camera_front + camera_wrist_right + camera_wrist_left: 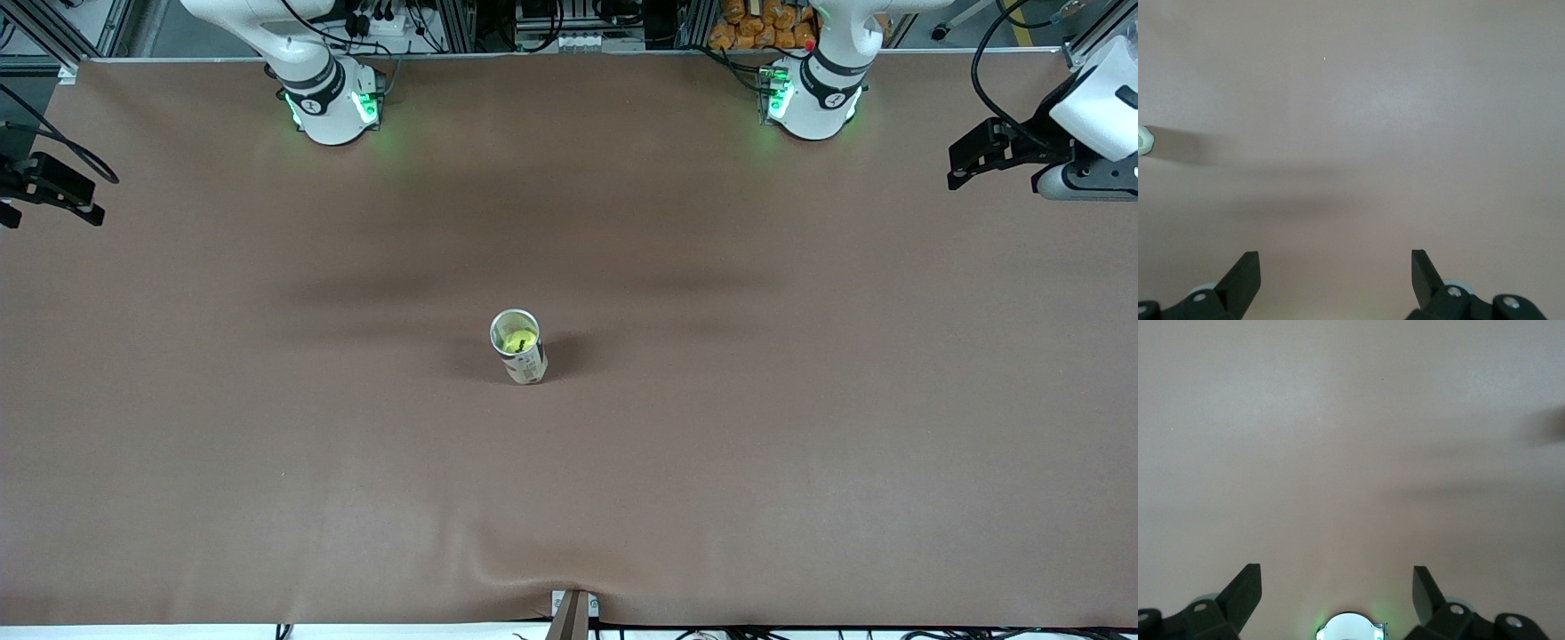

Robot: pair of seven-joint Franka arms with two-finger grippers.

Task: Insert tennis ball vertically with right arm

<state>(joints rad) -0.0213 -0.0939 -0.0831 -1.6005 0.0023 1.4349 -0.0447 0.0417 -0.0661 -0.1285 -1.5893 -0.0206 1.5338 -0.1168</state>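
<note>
we see the tennis ball [518, 340] already inside the upright can [518, 348]; task looks done. right gripper [1335, 280] and left gripper [1337, 593] both wide open, empty, nothing between their jaws.

Two white, rounded arm bases along the top edge of the front view, the right arm's base [331, 102] at upper left and the left arm's base [813, 98] at upper right, each with a black ring and green lights. Black cables hanging near both bases. Matte black, wedge-shaped fingers [1245, 597] of the left gripper [1337, 599] and of the right gripper [1335, 279] at the lower corners of each wrist view, with silver screws in the black mounts.
</note>
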